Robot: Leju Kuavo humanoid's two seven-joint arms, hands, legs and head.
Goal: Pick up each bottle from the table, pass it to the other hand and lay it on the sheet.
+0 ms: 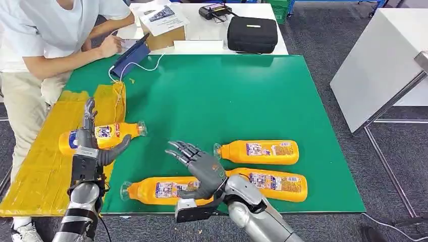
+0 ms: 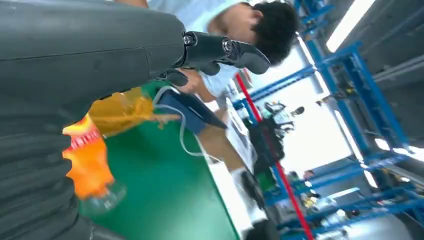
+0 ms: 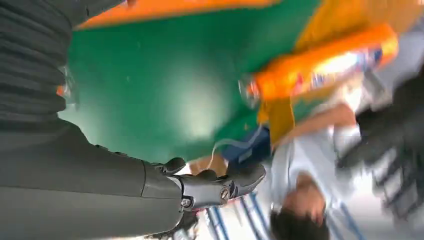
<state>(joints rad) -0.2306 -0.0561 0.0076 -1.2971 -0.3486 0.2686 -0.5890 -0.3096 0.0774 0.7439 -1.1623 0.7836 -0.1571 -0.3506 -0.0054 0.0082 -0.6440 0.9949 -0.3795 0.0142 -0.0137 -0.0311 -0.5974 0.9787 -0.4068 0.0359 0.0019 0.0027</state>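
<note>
Left hand [image 1: 91,146] is open above my orange bottle [image 1: 103,137], blue-labelled, clear cap pointing right, lying sideways on the yellow sheet [image 1: 40,171]. Right hand [image 1: 199,169] spread, holding nothing, over the green table [image 1: 227,96].

sheet [image 1: 45,171] left of table [image 1: 212,96] | bottle [image 1: 101,137] on sheet | three bottles [image 1: 260,152] on table's near right | person [image 1: 45,40] behind sheet

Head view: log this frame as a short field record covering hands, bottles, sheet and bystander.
left hand: open, above a bottle lying across the yellow sheet edge
right hand: open, above the green mat, holds nothing
bottles on mat: three, lying flat
person: seated at the far left corner, hand by a tablet
</note>
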